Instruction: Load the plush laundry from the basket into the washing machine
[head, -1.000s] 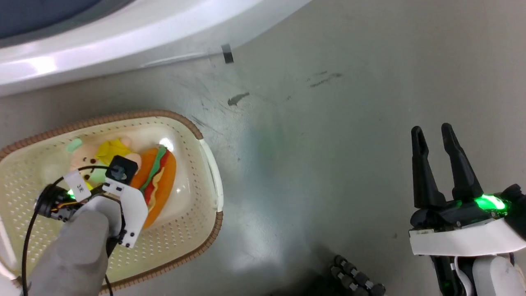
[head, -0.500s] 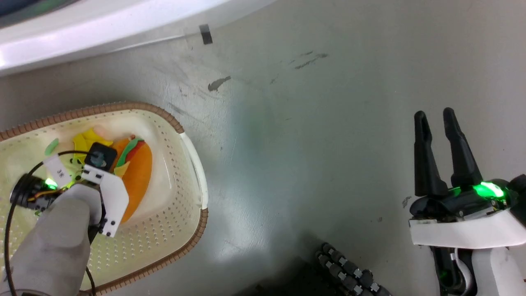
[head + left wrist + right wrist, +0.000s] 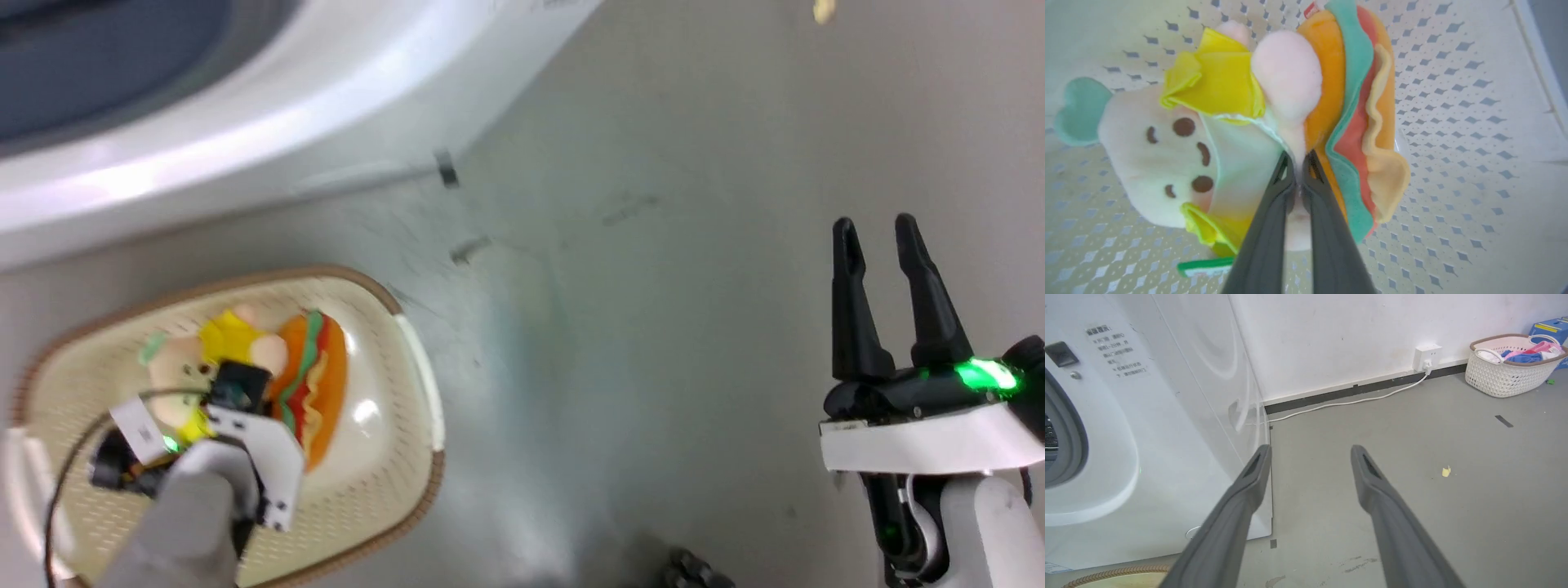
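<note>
In the left wrist view my left gripper (image 3: 1299,165) is shut on a pink limb of the pink-beige animal doll (image 3: 1167,155), which wears yellow clothing. The doll lies pressed against the orange bun-shaped plush (image 3: 1355,122) with green, red and yellow stripes. Both toys rest in the cream perforated basket (image 3: 359,282) on the floor at the head view's lower left, where my left wrist (image 3: 245,425) covers part of the doll (image 3: 175,363) beside the bun plush (image 3: 318,392). The white washing machine (image 3: 245,139) stands just beyond the basket. My right gripper (image 3: 886,237) hangs open over bare floor at the right.
The right wrist view has the washing machine's front (image 3: 1147,424) at left. A second basket of clothes (image 3: 1511,367) and a blue box (image 3: 1551,324) sit by the far wall, with a wall socket (image 3: 1427,357) and white cable. A yellow scrap (image 3: 1446,471) lies on the grey floor.
The head camera has tilted, shifting the whole picture down and bringing more of the washing machine into view. My left wrist stays over the toys in the basket. The right gripper stays open.
</note>
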Robot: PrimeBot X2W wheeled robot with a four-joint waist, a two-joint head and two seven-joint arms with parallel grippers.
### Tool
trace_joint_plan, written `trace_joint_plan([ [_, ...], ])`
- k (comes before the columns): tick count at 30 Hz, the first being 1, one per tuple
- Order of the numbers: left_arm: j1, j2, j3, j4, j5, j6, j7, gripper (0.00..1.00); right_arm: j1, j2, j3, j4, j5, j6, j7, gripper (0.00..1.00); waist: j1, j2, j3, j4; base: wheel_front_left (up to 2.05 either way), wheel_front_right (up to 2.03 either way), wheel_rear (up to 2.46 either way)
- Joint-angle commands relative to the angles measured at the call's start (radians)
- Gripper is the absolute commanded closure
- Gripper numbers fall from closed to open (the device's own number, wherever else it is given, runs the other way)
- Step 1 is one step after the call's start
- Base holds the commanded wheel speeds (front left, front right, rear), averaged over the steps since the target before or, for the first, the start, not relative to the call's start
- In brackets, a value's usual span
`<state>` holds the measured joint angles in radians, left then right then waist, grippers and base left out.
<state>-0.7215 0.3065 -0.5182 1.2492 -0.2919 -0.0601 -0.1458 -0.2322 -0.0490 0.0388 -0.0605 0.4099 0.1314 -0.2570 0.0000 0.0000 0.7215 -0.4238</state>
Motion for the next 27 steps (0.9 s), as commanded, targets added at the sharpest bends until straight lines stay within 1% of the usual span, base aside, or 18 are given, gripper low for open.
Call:
trace_joint_plan([
  [1, 0.034, -0.026, 0.003, 0.0, -0.01, 0.004, -0.043, 1.0, 0.023, -0.001, -0.018, 0.012, -0.019, -0.001, -0.005, 0.0, 0.0, 0.0, -0.149, 0.087, 0.0, 0.0, 0.0],
  [2, 0.034, -0.026, 0.003, 0.0, -0.01, 0.004, -0.043, 1.0, 0.023, -0.001, -0.018, 0.012, -0.019, -0.001, -0.005, 0.0, 0.0, 0.0, -0.149, 0.087, 0.0, 0.0, 0.0],
  [3, 0.058, -0.046, 0.0, -0.002, -0.015, 0.001, -0.068, 1.0, 0.043, -0.001, -0.027, 0.019, -0.033, -0.001, -0.005, 0.0, 0.0, 0.0, -0.201, 0.112, 0.0, 0.0, 0.0],
  [4, 0.058, -0.046, 0.0, -0.002, -0.015, 0.001, -0.068, 1.0, 0.043, -0.001, -0.027, 0.019, -0.033, -0.001, -0.005, 0.0, 0.0, 0.0, -0.201, 0.112, 0.0, 0.0, 0.0],
  [5, 0.07, -0.055, 0.001, -0.005, -0.019, -0.002, -0.08, 1.0, 0.052, -0.001, -0.03, 0.022, -0.041, -0.001, -0.005, 0.0, 0.0, 0.0, -0.226, 0.124, 0.0, 0.0, 0.0],
  [6, 0.097, -0.071, 0.003, -0.017, -0.026, -0.004, -0.098, 1.0, 0.071, -0.001, -0.035, 0.028, -0.055, -0.001, -0.005, 0.0, 0.0, 0.0, -0.281, 0.148, 0.0, 0.0, 0.0],
  [7, 0.097, -0.071, 0.003, -0.017, -0.026, -0.004, -0.098, 1.0, 0.071, -0.001, -0.035, 0.028, -0.055, -0.001, -0.005, 0.0, 0.0, 0.0, -0.281, 0.148, 0.0, 0.0, 0.0],
  [10, 0.138, -0.091, 0.005, -0.048, -0.034, -0.007, -0.111, 1.0, 0.1, -0.001, -0.046, 0.031, -0.077, -0.001, -0.005, 0.0, 0.0, 0.0, -0.355, 0.185, 0.0, 0.0, 0.0],
  [11, 0.166, -0.101, 0.004, -0.085, -0.035, -0.009, -0.115, 1.0, 0.118, -0.001, -0.055, 0.033, -0.092, -0.001, -0.005, 0.0, 0.0, 0.0, -0.394, 0.209, 0.0, 0.0, 0.0],
  [12, 0.166, -0.101, 0.004, -0.085, -0.035, -0.009, -0.115, 1.0, 0.118, -0.001, -0.055, 0.033, -0.092, -0.001, -0.005, 0.0, 0.0, 0.0, -0.394, 0.209, 0.0, 0.0, 0.0],
  [13, 0.181, -0.103, 0.004, -0.119, -0.033, -0.012, -0.115, 1.0, 0.126, -0.001, -0.057, 0.034, -0.1, -0.001, -0.005, 0.0, 0.0, 0.0, -0.41, 0.219, 0.0, 0.0, 0.0],
  [15, 0.217, -0.101, 0.013, -0.193, -0.03, -0.005, -0.115, 1.0, 0.14, -0.001, -0.063, 0.037, -0.11, -0.001, -0.005, 0.0, 0.0, 0.0, -0.441, 0.24, 0.0, 0.0, 0.0],
  [19, 0.31, -0.088, 0.052, -0.377, -0.021, 0.031, -0.116, 1.0, 0.172, -0.001, -0.073, 0.038, -0.125, -0.001, -0.005, 0.0, 0.0, 0.0, -0.497, 0.281, 0.0, 0.0, 0.0],
  [22, 0.39, -0.083, 0.103, -0.525, -0.022, 0.055, -0.116, 1.0, 0.192, -0.001, -0.077, 0.038, -0.133, -0.001, -0.005, 0.0, 0.0, 0.0, -0.526, 0.302, 0.0, 0.0, 0.0],
  [27, 0.505, -0.102, 0.207, -0.764, -0.02, 0.088, -0.116, 1.0, 0.211, -0.001, -0.085, 0.037, -0.119, -0.001, -0.005, 0.0, 0.0, 0.0, -0.555, 0.33, 0.0, 0.0, 0.0],
])
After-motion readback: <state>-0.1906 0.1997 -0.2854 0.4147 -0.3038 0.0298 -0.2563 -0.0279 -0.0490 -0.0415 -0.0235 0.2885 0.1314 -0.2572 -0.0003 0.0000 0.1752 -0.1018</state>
